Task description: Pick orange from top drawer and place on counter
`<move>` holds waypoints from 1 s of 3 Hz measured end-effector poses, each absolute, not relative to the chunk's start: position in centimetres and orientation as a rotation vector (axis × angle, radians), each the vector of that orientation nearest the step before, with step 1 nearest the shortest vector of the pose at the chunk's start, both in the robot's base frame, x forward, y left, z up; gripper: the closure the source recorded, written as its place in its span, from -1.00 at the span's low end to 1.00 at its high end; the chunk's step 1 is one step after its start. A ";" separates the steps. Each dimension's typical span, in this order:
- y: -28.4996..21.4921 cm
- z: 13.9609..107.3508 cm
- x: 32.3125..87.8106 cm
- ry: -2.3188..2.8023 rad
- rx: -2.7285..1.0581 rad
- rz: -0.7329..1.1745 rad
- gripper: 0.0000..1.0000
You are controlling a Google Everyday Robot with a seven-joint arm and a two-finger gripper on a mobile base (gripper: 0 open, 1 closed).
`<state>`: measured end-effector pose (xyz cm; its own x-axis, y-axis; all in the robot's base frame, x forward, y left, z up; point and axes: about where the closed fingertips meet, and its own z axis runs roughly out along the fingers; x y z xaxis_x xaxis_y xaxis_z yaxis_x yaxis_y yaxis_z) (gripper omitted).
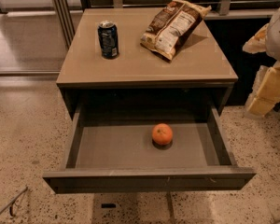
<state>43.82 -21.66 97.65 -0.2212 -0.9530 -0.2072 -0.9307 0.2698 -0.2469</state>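
1. Camera view, left: a can (108, 39) stands upright on the counter (130, 66).
2. Centre: the drawer (149, 178) is open, and the orange (162, 134) lies on its floor, untouched.
3. Right of centre: a bag (173, 26) lies on the counter.
4. Far right: my gripper (267, 88) is beside the cabinet, well apart from the orange. It is mostly open; I cannot tell whether it is moving. I judge that grasping, lifting and placing all remain.

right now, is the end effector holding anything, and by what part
Nothing is held, as far as shows. The orange lies loose in the top drawer; the end effector is at the right edge, beside the counter, apart from it.
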 end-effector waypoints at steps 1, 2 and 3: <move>-21.5 97.1 44.0 2.217 -1.711 -0.092 -0.16; -21.1 94.6 44.9 2.179 -1.675 -0.046 0.31; -20.0 90.0 46.4 2.134 -1.613 0.053 0.77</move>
